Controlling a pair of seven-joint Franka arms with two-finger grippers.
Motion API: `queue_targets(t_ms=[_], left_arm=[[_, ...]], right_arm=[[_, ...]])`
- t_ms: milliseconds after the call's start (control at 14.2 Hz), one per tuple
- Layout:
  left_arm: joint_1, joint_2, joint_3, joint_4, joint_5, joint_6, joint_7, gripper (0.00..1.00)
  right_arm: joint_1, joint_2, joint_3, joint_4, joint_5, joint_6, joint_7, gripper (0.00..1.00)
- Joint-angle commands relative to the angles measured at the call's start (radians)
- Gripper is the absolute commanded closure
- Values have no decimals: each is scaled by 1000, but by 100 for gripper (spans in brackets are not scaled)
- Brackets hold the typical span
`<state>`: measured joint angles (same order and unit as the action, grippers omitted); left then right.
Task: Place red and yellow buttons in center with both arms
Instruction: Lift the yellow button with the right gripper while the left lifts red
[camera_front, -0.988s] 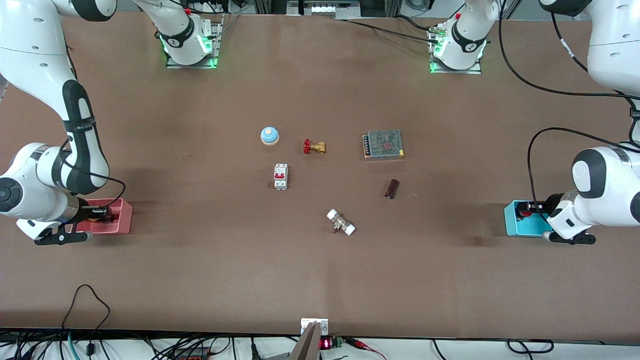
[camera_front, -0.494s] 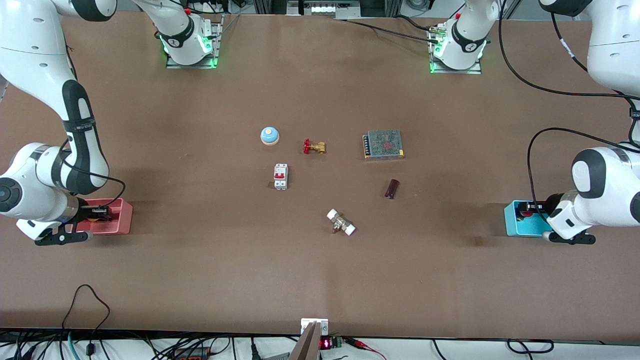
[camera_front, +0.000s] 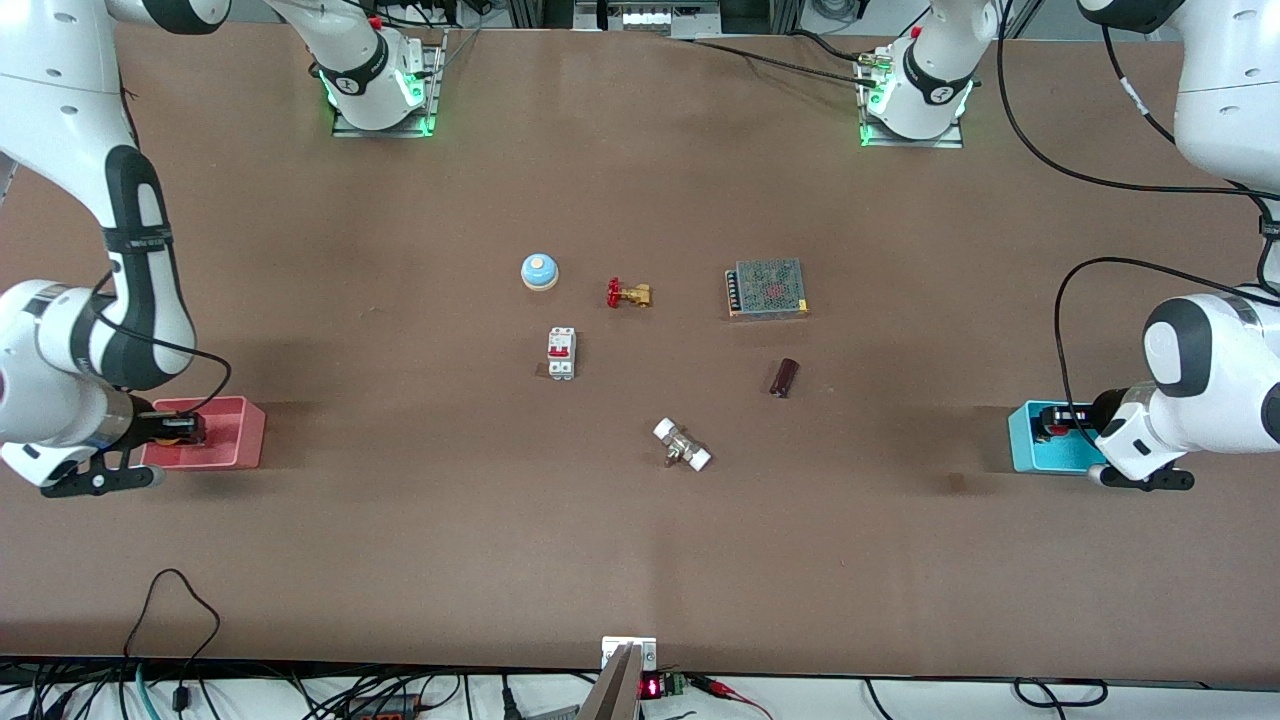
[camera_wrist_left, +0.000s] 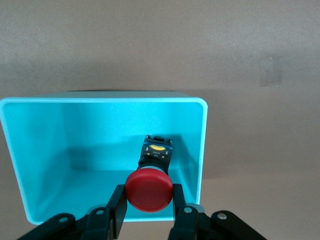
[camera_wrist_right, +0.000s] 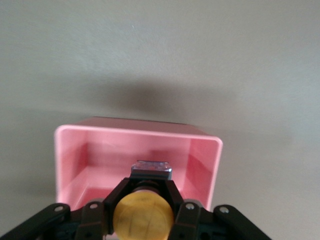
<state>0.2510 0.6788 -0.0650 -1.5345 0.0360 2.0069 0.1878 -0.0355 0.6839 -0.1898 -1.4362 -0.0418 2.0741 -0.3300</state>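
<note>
A blue dome bell (camera_front: 539, 271) with a white base is seen mid-table, with a brass valve (camera_front: 629, 294) with a red handle beside it toward the left arm's end. A white circuit breaker (camera_front: 561, 353) with red switches is placed nearer the front camera than the bell. A mesh-covered power supply (camera_front: 767, 289) is set toward the left arm's end, a dark cylinder (camera_front: 784, 377) nearer the camera than it. A white-capped metal fitting (camera_front: 682, 445) lies nearest the camera. A pink bin (camera_front: 231, 434) and a teal bin (camera_front: 1028, 447) are set at the two ends of the table.
</note>
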Motion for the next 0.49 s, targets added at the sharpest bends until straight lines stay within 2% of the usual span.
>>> queue_targets(t_ms=[0, 141, 353, 424], left_arm=[[2, 2, -1, 33, 15, -5, -7, 76], [4, -18, 1, 50, 18, -14, -7, 81], [2, -67, 4, 51, 19, -17, -7, 83], [2, -86, 4, 51, 24, -19, -7, 84]], right_arm=[[28, -46, 12, 106, 3, -162, -26, 71], [89, -79, 12, 118, 20, -213, -3, 71], [198, -87, 12, 112, 54, -242, 177, 71], [227, -87, 12, 108, 89, -244, 208, 71]])
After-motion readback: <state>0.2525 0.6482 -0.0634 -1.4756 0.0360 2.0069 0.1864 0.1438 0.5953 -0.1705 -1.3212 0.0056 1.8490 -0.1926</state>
